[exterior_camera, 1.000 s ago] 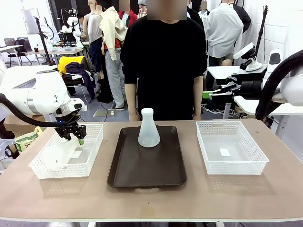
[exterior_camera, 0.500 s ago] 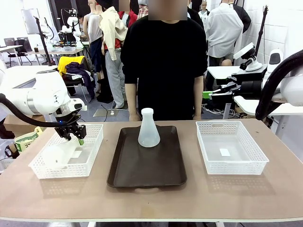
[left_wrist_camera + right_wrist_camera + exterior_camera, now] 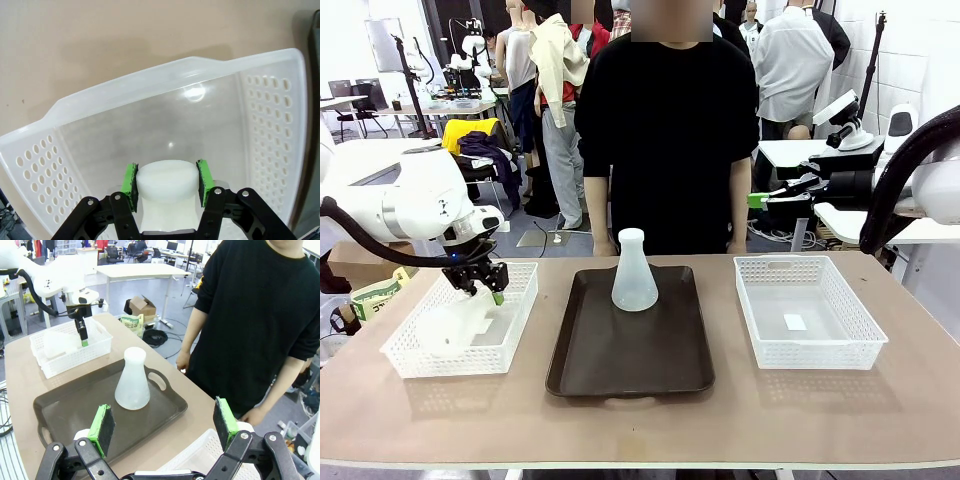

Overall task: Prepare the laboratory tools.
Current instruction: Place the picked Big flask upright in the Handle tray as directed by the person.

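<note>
- The left gripper (image 3: 485, 288) is closed on the neck of one flask (image 3: 455, 325); in the left wrist view its green pads (image 3: 131, 183) press on both sides of the white neck (image 3: 167, 182).
- This flask is tilted, with its wide base low at 8 o'clock from the gripper, inside the left basket (image 3: 516, 325). I cannot tell if the base touches the basket floor.
- The left basket is at 9 o'clock on the table (image 3: 820, 410), seen from the tray (image 3: 630, 360) in the middle.
- The right gripper (image 3: 165, 427) has its jaws wide apart and holds nothing. It is above the table edge near the right basket (image 3: 808, 310), which lies at 3 o'clock from the tray.
- The second flask (image 3: 634, 272) stands upright on the dark tray, toward the tray's 12 o'clock end, well apart from both grippers.
- In the right wrist view this flask (image 3: 133, 382) stands between the two green pads in the picture, but farther off, not touched.
- A person in a black top (image 3: 665, 130) stands at the far side of the table, at 12 o'clock from the tray, with the hands at the sides.
</note>
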Robot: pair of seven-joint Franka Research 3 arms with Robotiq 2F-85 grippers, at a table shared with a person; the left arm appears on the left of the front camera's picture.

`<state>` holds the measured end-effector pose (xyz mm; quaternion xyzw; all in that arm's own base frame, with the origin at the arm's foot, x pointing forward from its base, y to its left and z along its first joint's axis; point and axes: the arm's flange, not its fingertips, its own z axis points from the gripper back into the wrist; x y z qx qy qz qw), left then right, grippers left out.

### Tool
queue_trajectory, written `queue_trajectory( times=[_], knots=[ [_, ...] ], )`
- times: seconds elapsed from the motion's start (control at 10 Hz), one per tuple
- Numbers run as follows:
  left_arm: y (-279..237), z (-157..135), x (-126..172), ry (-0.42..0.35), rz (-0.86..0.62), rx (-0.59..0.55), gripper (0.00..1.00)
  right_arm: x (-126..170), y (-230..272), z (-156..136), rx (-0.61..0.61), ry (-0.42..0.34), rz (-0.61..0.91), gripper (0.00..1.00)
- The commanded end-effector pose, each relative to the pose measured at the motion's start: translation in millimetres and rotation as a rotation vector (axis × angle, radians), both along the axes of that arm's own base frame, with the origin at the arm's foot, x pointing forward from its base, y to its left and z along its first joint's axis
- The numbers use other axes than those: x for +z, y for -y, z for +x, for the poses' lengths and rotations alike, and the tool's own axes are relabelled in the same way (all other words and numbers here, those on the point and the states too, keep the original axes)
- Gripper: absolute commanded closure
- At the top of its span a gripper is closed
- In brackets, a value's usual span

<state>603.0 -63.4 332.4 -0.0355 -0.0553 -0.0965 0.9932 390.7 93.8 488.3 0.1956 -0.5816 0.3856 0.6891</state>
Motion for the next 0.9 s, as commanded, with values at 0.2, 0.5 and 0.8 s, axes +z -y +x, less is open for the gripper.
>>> queue_trajectory(
  times=[0.2,0.5,0.8],
  knots=[
    [28,-20,47,0.056,-0.054,0.077,1.00,-2,-1,-1,0.003,-0.008,0.012,0.00],
    [41,-31,90,0.119,-0.056,0.036,1.00,-2,-1,-1,0.003,-0.008,0.012,0.00],
    [58,-50,132,0.179,-0.075,-0.048,1.00,-2,-1,-1,0.003,-0.008,0.012,0.00]
  ],
)
